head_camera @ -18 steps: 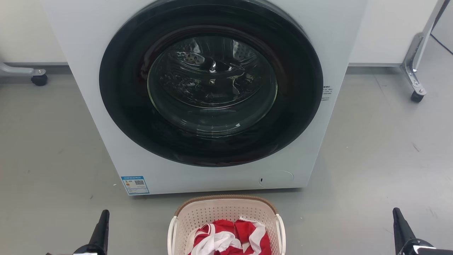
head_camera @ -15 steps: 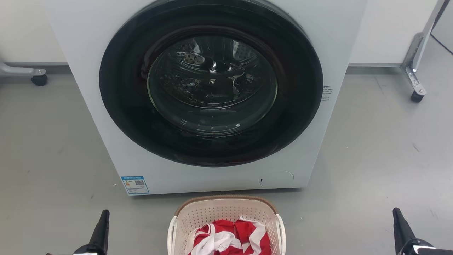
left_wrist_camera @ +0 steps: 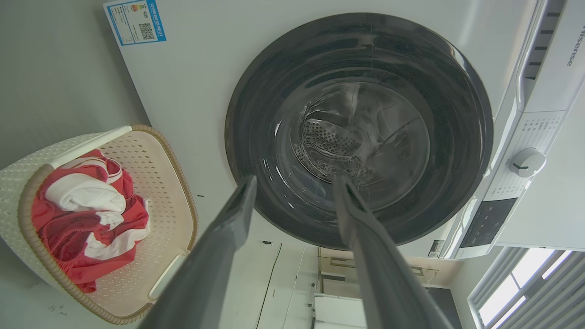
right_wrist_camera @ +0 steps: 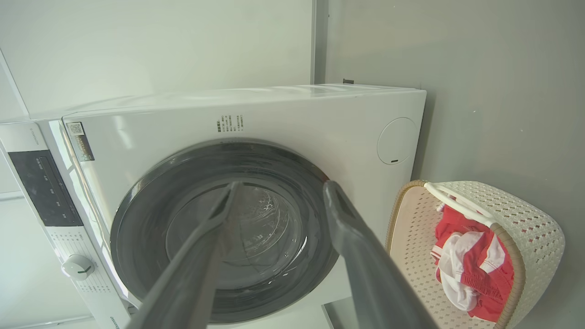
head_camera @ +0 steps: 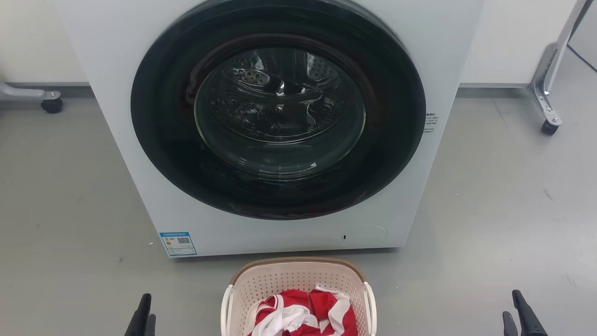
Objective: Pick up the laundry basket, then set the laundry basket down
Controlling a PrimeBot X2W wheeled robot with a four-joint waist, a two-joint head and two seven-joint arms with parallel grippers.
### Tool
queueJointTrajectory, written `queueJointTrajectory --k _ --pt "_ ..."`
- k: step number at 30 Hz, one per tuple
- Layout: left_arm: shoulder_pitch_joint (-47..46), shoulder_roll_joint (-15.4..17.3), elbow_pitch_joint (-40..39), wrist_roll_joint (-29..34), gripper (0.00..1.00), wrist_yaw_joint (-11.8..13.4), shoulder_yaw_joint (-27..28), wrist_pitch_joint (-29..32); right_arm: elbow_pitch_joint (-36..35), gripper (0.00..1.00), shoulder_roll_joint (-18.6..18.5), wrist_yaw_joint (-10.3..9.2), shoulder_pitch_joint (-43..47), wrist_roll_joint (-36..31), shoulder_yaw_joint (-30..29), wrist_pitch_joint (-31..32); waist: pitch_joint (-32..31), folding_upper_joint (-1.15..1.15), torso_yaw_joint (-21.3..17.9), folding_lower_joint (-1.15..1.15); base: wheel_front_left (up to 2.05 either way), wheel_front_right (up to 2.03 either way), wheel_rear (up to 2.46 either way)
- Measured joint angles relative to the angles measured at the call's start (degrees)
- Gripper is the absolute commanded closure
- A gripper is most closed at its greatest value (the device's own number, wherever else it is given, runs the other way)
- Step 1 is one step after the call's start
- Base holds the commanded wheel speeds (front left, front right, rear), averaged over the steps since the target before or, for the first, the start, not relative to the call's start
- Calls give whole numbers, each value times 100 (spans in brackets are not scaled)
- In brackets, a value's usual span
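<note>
Head view: laundry basket (head_camera: 298, 282) sits on floor by washing machine (head_camera: 280, 116); left gripper (head_camera: 147, 310) and right gripper (head_camera: 513, 307) flank it, fingers spread, holding nothing.

Bright, even light; glints on door glass (head_camera: 280, 107); wide-angle bending in wrist views.

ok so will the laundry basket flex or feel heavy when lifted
The laundry basket looks like rigid perforated plastic, so it probably keeps its shape. Holding only some red-and-white clothing, it is likely light. Lifted by one white side handle, it might tilt.
</note>
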Motion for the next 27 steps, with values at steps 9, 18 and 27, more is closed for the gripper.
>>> queueJointTrajectory --k 9,18,27 --pt "-1 1 -53 190 0 2 -185 -155 -5 0 -1 0 -5 -77 209 -153 5 0 6 0 0 0 0" --pt "-2 4 -201 714 0 145 -325 -354 -52 0 -5 -113 -6 -500 358 -352 13 0 13 0 0 0 0" --pt "-10 20 -360 1597 0 322 -578 -530 -153 0 -10 -311 -9 -1243 614 -543 31 0 19 0 0 0 0"
